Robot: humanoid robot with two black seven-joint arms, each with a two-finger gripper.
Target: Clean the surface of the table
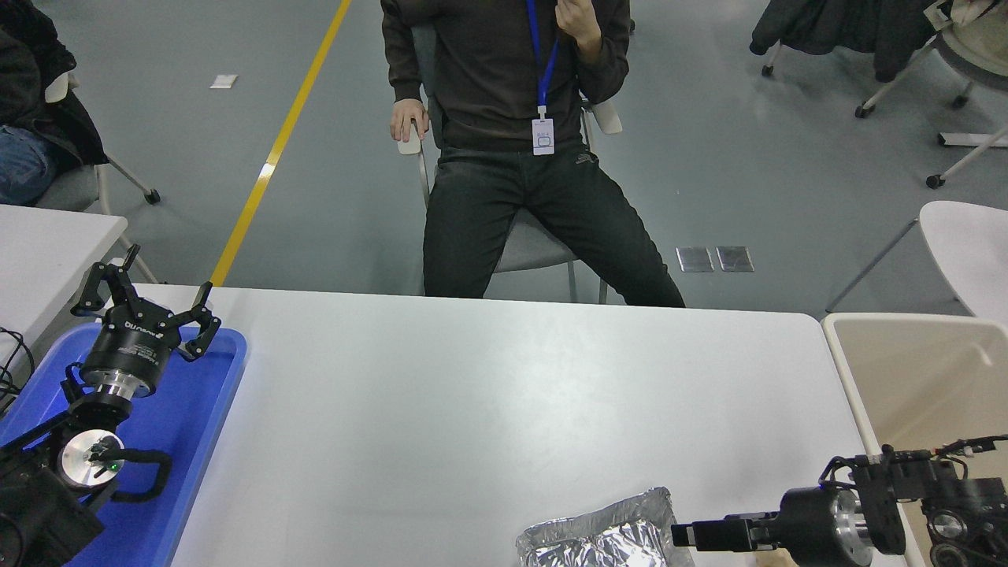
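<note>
The table surface [472, 394] is a wide white-grey top filling the lower half of the view. A crumpled sheet of aluminium foil [602, 539] lies at its near edge, right of centre. My right gripper [683, 535] comes in low from the lower right, seen side-on, its tip at the foil's right edge. A beige crumpled lump [768, 557] just behind it is almost hidden by the gripper. My left gripper [146, 298] is parked open over the blue tray [197, 409] at the lower left.
A person in dark clothes sits on a chair [504, 157] at the table's far side. A beige bin [921, 378] stands against the table's right edge. A smaller white table [39, 244] is at the left. Chairs stand on the grey floor behind.
</note>
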